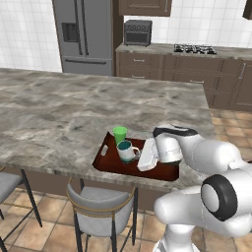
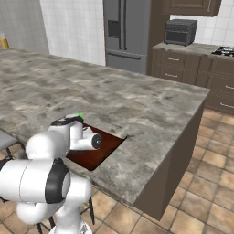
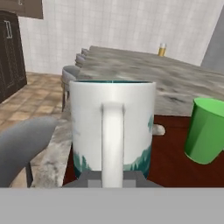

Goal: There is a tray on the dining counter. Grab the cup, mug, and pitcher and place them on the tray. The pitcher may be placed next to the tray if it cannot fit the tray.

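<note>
Left base view, tray: the tray (image 1: 106,165) is seen lying at the near edge of the table (image 1: 59,108), within easy reach of the arm.
Left base view, cup: the cup (image 1: 119,134) is stood upright on the tray's far side, its placement judged done.
Left base view, mug: the mug (image 1: 127,151) is held upright over the tray just in front of the cup, handle turned toward the arm.
Left base view, tool: the tool (image 1: 139,156) is brought low at the mug's handle side.
Right base view, tray: a bare corner of the tray (image 2: 98,153) is shown beside the arm; a sliver of the cup (image 2: 79,116) is seen above the wrist.
Right base view, pitcher: the pitcher (image 2: 4,41) is left at the far end of the table, well apart from the tray, not yet fetched.
Hand view, mug: the mug (image 3: 87,127) is seen close and upright, its white handle centred.
Hand view, tool: the jaws are judged closed on the mug's handle, so the mug is not yet released.
Hand view, cup: the cup (image 3: 205,130) is stood beside the mug, apart from it.
Hand view, pitcher: the pitcher (image 3: 162,49) is seen small in the distance.
Writing: no brand, label or lettering can be read.
</note>
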